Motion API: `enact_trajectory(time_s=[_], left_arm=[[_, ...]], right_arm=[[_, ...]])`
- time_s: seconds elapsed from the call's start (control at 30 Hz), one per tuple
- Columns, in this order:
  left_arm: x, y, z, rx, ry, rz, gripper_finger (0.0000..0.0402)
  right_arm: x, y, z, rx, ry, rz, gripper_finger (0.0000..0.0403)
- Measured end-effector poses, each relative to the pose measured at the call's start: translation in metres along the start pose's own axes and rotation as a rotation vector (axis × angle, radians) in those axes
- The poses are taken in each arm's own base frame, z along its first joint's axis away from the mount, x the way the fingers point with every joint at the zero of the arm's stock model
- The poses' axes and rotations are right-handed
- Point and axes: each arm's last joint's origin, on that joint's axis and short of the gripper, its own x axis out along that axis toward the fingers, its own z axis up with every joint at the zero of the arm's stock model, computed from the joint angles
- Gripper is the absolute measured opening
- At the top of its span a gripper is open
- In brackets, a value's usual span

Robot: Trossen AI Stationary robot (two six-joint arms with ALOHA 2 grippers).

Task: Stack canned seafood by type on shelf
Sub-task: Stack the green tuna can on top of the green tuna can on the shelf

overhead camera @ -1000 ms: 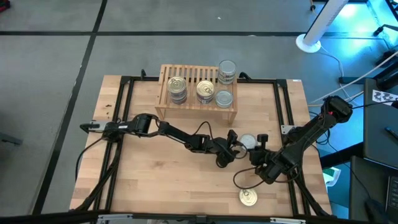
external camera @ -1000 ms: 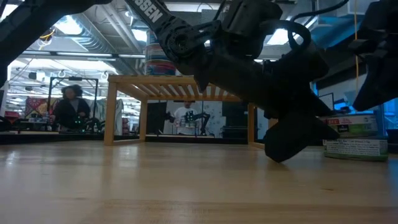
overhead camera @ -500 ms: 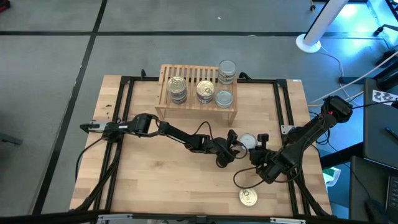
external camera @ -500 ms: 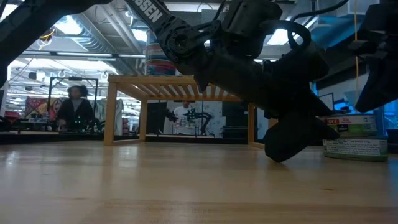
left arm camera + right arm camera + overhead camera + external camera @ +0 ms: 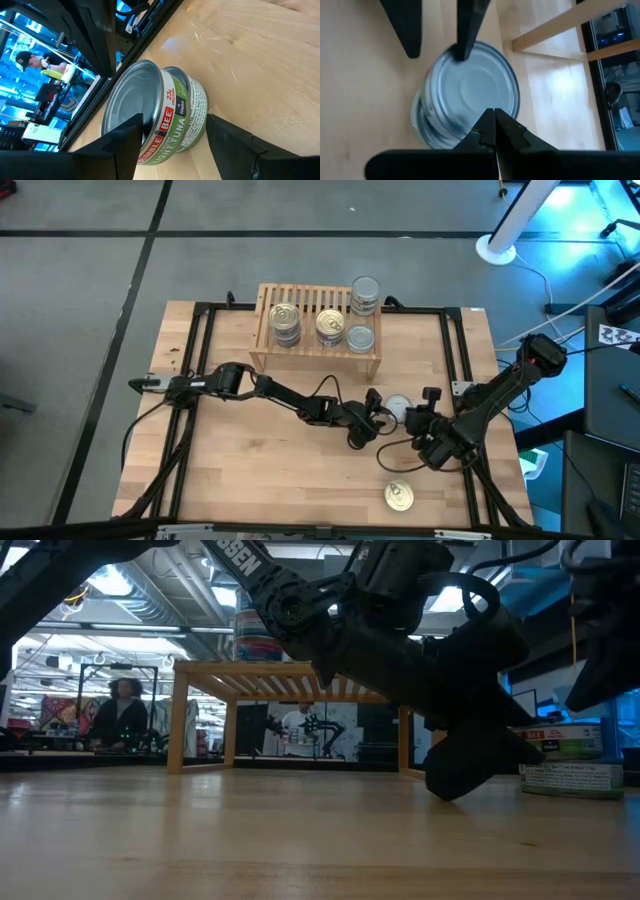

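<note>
Left wrist view shows the left gripper (image 5: 172, 145), fingers spread, straddling a silver-lidded tuna tin (image 5: 155, 112) on the surface (image 5: 250, 470), so closing and carrying it to the shelf (image 5: 315, 350) looks next, while the right gripper (image 5: 494, 116) hovers above, fingers pressed together.

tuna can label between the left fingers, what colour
Green with a red band on the tuna can; left wrist view shows it best.

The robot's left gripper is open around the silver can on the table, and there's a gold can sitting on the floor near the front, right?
Almost. The gold can sits on the wooden table near the front edge, not on the floor; the high view shows it. The left gripper is indeed open around the silver can on the table.
</note>
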Motion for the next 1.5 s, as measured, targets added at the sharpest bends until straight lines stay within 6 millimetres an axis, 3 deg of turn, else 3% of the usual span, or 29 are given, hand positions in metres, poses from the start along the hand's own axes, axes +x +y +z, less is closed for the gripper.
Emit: enact_trajectory(time_s=[0.5,1.07,1.5], left_arm=[[0.0,0.001,0.0,0.063,0.0,0.008,0.0212],[-0.001,0.002,0.0,0.168,0.048,0.041,0.0212],[0.003,0.012,-0.012,0.181,0.075,0.051,0.0212]], right_arm=[[0.012,0.008,-0.009,0.026,0.017,0.073,0.0001],[0.012,0.009,-0.01,0.026,0.027,0.087,0.0001],[0.012,0.01,-0.009,0.035,0.023,0.099,0.0001]])
